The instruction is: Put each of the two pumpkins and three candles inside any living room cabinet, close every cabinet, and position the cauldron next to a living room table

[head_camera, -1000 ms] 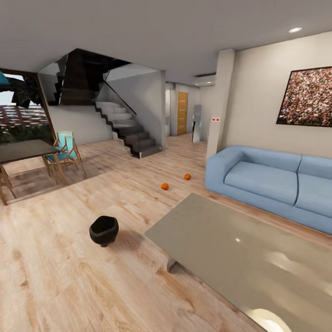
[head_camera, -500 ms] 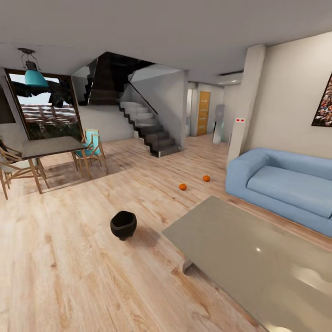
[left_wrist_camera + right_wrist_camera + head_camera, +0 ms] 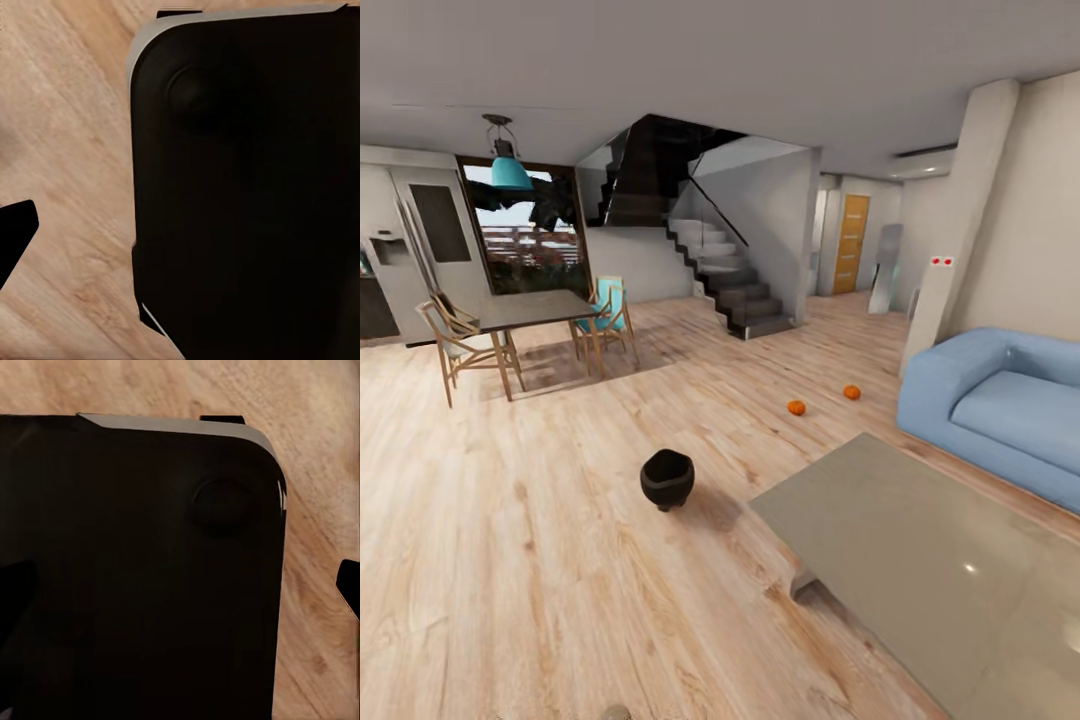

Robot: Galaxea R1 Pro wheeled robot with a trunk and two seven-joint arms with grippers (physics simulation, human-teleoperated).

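Left wrist cam: one dark fingertip over wood floor, next to a big black robot body panel. Right wrist cam: dark fingertip at the frame edge, same kind of black panel, floor underneath. Neither pincer is holding anything visible; can't tell how far apart either one is. No readable text or labels anywhere.

Head cam: cauldron upright on the floor, near the corner of the coffee table, not touching. Two pumpkins on the floor further back, near each other, between the table and staircase. Blue sofa right of the table. Dining table with chairs far left.
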